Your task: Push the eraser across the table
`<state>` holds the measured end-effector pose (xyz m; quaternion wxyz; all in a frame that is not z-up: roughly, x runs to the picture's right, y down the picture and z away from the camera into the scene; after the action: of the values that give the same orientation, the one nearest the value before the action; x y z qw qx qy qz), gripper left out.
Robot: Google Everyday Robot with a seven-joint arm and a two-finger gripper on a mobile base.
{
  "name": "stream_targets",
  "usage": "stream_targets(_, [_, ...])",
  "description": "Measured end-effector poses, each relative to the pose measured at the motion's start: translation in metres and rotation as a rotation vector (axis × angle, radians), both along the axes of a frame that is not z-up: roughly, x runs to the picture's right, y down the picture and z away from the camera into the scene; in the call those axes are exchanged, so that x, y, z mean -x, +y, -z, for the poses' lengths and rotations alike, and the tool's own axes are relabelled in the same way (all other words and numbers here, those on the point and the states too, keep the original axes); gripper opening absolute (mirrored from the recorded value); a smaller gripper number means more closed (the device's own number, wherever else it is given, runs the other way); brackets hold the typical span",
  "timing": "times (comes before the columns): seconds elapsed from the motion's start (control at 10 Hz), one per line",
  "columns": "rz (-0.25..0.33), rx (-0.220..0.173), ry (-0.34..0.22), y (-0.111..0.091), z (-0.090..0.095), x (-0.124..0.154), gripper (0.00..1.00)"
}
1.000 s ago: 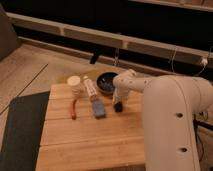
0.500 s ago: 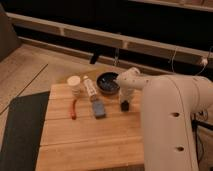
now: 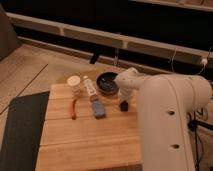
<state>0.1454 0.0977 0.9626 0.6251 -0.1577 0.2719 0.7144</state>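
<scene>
Since a second ago my claw has slid a little toward the right edge of the bench, and the dark eraser under it has gone the same way.

Left to right: one dark grey floor mat lies on the floor along the bench's left edge. On the bench, near that left edge, one thin red pen lies pointing roughly from far edge to near edge. Behind it, close to the far left corner, stands one small white cup. Just beside the cup lies one pale tube, and at its near end one blue-grey block. One dark bowl sits at the far edge.

Then comes the one black eraser, on the far half of the bench toward its right edge, apart from the blue-grey block. My claw points down right at it, fingers drawn together; whether the tips touch the eraser I cannot tell. My one white arm covers the bench's right side.
</scene>
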Motion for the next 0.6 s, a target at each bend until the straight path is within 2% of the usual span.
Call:
stream_targets(0.3, [-0.007, 0.026, 0.111, -0.001, -0.025, -0.033, 0.00])
stream_targets(0.4, [-0.020, 0.027, 0.157, -0.006, -0.035, -0.049, 0.00])
stream_targets(0.6, [-0.035, 0.016, 0.200, -0.017, -0.045, -0.065, 0.00])
